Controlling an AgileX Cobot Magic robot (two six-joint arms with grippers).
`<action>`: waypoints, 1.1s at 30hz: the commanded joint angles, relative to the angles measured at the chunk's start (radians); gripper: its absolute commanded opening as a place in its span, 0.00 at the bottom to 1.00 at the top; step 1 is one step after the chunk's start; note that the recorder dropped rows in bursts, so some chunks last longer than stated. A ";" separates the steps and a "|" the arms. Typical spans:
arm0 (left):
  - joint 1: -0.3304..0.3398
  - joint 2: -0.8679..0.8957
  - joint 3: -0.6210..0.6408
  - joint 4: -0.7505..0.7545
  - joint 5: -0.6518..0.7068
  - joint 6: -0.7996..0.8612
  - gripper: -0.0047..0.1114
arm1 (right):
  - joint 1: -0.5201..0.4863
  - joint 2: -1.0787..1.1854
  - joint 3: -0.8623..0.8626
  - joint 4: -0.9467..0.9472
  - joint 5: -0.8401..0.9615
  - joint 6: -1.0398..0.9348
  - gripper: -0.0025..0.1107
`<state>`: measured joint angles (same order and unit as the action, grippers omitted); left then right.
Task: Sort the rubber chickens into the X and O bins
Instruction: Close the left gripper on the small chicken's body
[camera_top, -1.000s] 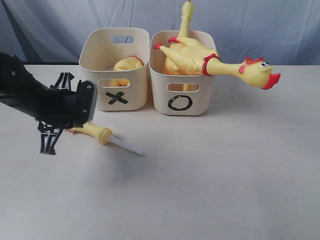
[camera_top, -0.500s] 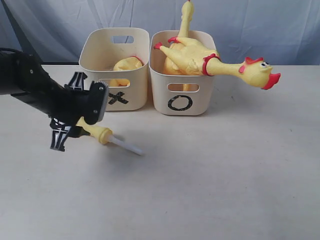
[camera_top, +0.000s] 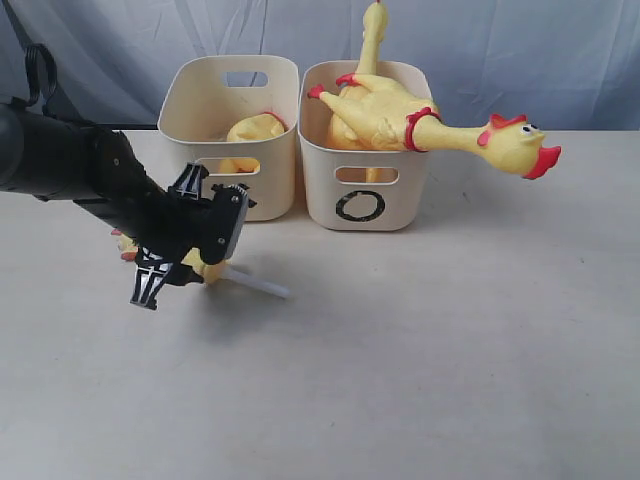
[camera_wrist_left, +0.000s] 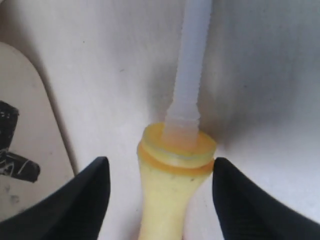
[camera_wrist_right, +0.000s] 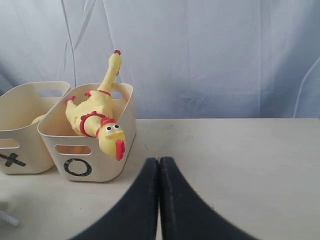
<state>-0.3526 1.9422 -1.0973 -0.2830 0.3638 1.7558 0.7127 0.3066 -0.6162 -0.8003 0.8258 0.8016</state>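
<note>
A head-and-neck rubber chicken piece (camera_top: 205, 270) lies on the table in front of the X bin (camera_top: 190, 100), its white tube (camera_top: 255, 285) pointing right. My left gripper (camera_top: 185, 255) stands open, low over it. In the left wrist view the yellow neck (camera_wrist_left: 172, 195) lies between the fingers (camera_wrist_left: 95, 195), and the left gripper (camera_wrist_left: 160, 161) has a gap on one side of it. The X bin holds a yellow body (camera_top: 255, 128). Two chickens fill the O bin (camera_top: 360, 170); one head (camera_top: 515, 145) hangs out to the right. My right gripper (camera_wrist_right: 159, 162) is shut and empty, out of the exterior view.
The two cream bins stand side by side at the back of the table, before a pale cloth backdrop (camera_top: 500, 50). The left arm (camera_top: 60, 160) reaches in from the left edge and hides the X mark. The right wrist view shows the O bin (camera_wrist_right: 125, 125) and X bin (camera_wrist_right: 20, 130).
The left arm has moved right and forward, from beside the head end to over the neck of the piece on the table. The piece has shifted and turned slightly; the bins have not moved.
</note>
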 joint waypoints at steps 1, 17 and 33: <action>-0.008 0.024 -0.018 -0.004 0.026 -0.009 0.53 | -0.003 -0.005 0.005 -0.007 -0.003 -0.005 0.02; -0.008 0.058 -0.018 -0.004 0.024 -0.009 0.19 | -0.003 -0.005 0.005 -0.007 -0.005 -0.005 0.02; -0.034 -0.053 -0.018 -0.046 0.104 -0.217 0.04 | -0.003 -0.005 0.005 -0.015 -0.008 -0.005 0.02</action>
<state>-0.3772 1.9396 -1.1151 -0.3133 0.4454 1.6401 0.7127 0.3066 -0.6162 -0.8003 0.8258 0.8016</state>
